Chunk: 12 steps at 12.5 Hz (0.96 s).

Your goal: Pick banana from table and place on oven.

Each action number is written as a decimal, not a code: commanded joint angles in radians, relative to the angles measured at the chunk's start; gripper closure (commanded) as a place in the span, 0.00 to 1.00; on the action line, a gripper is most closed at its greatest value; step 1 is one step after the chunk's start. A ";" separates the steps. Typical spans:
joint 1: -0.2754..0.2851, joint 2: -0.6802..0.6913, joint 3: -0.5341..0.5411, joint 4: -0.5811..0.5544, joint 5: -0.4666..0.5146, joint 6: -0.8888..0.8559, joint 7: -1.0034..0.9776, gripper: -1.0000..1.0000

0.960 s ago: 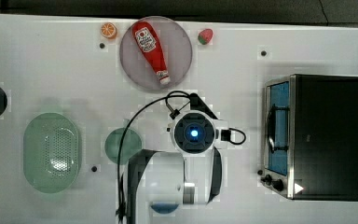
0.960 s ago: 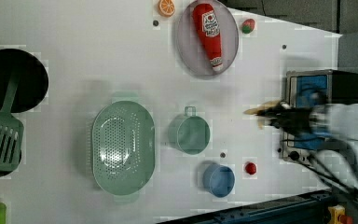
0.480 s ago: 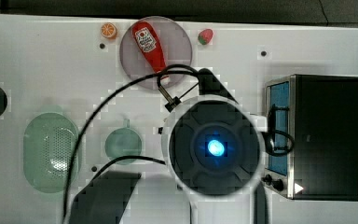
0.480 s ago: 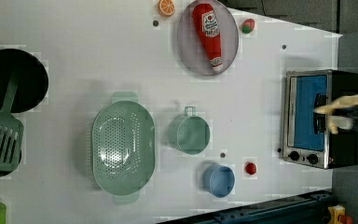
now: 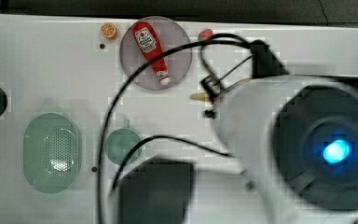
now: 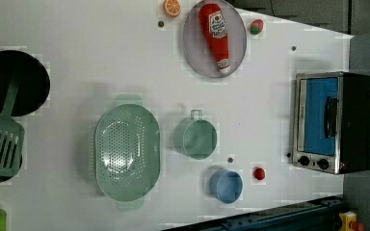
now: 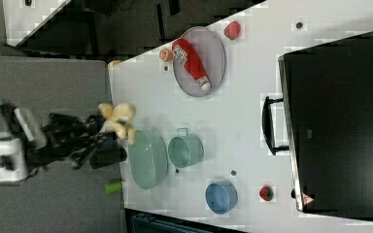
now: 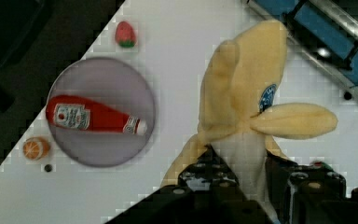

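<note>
A: White desk point(image 6: 77, 33) lies far below; end effector point(image 8: 242, 175) is clamped on the banana point(image 8: 247, 100), held high.
B: Its loose peel could slip before the oven point(image 6: 332, 122)

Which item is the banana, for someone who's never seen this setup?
Find the white table with the oven at one end. In the wrist view, the banana is held in the gripper, above the table. It is pale yellow with peeled-back flaps and a blue sticker, unlike the red ketchup bottle on its plate.
</note>
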<state>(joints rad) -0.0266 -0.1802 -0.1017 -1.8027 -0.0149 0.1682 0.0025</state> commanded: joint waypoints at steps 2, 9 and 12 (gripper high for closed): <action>-0.057 0.165 -0.224 0.011 -0.014 0.027 -0.306 0.79; -0.076 0.359 -0.499 0.014 0.017 0.210 -0.727 0.79; -0.078 0.402 -0.510 0.013 0.033 0.227 -0.727 0.55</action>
<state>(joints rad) -0.1597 0.2593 -0.6616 -1.8252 0.0056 0.3977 -0.6606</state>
